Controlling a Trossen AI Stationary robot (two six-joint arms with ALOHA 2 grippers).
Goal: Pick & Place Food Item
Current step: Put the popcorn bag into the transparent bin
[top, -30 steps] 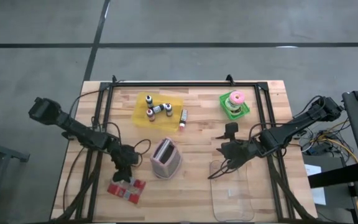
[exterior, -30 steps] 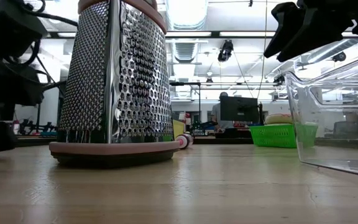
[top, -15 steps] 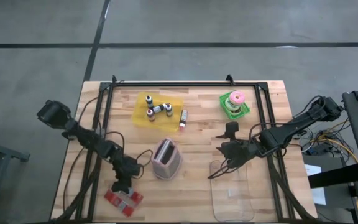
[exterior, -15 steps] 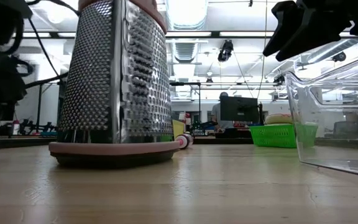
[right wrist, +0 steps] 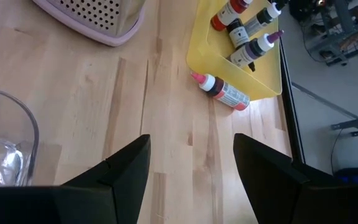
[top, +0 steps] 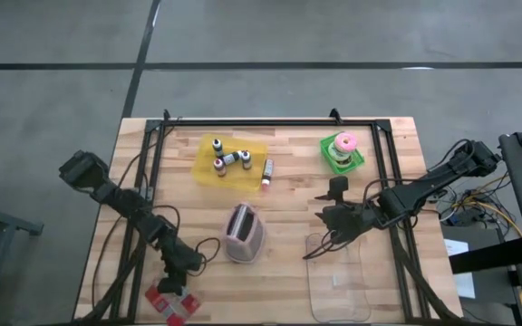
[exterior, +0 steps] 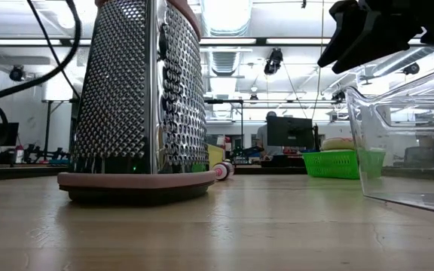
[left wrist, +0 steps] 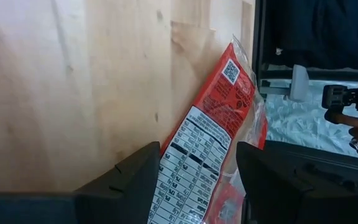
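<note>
- Left gripper (top: 172,288) hangs low over the table's front left corner, its fingers (left wrist: 126,180) parted around one end of the red snack packet (left wrist: 207,146); whether they are pressing the packet cannot be told.
- Packet lies flat on the wood at the table's front edge, label side up, just under that gripper.
- Right gripper (top: 332,220) waits open and empty over the rim of the clear container (top: 338,276).
- Wooden table (top: 288,195) also carries a metal grater (top: 242,231) at its centre, a yellow tray (top: 234,158) of small bottles, and a green basket (top: 343,154) holding a pink doughnut.
- Beyond the table, the low view shows a bright workshop with ceiling lights and a monitor (exterior: 288,134).
</note>
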